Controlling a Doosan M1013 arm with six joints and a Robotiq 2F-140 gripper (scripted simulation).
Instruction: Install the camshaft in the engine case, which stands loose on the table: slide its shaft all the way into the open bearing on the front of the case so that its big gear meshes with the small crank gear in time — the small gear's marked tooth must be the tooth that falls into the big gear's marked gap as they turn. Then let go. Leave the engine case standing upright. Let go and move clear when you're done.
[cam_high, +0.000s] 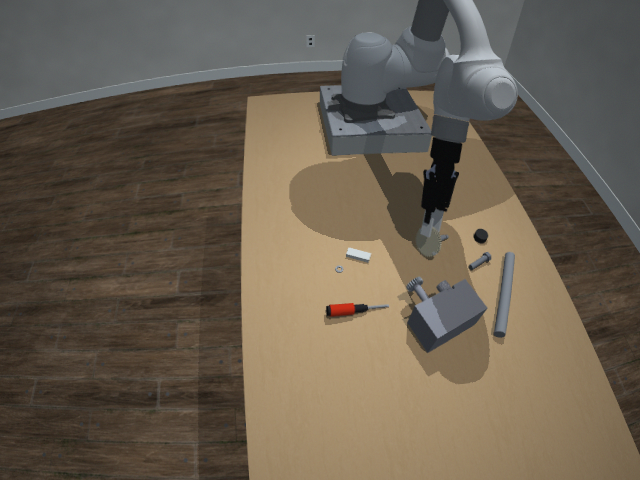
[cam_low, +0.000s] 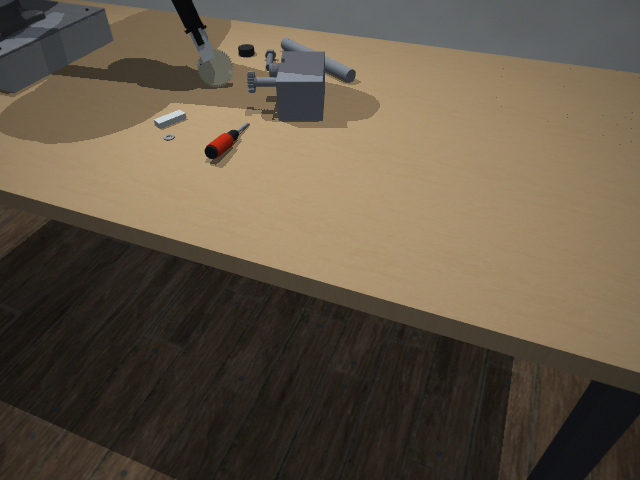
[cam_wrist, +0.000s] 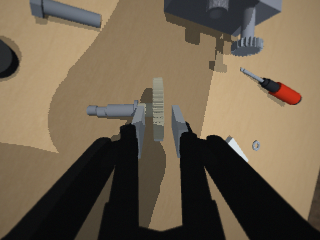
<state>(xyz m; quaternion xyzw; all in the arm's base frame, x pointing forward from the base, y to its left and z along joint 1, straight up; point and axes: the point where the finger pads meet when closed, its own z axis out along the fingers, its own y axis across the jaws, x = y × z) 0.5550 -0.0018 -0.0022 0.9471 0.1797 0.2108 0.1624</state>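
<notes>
Count on the table: one camshaft, one case, one screwdriver, one bolt, one black cap, one rod, one white block and one washer. No brand, label or writing can be read on any item.

The camshaft lies on the table between my base and the case, apart from the case and not in its bearing.

My claw is partly open and holds nothing. Its pads straddle the big gear. Only the wrist view shows this: daylight at the right pad, and as much at the left pad. That view also shows the crank gear on the case front. The exterior and top views show the case standing square on its base. The top view alone shows the whole rod.
</notes>
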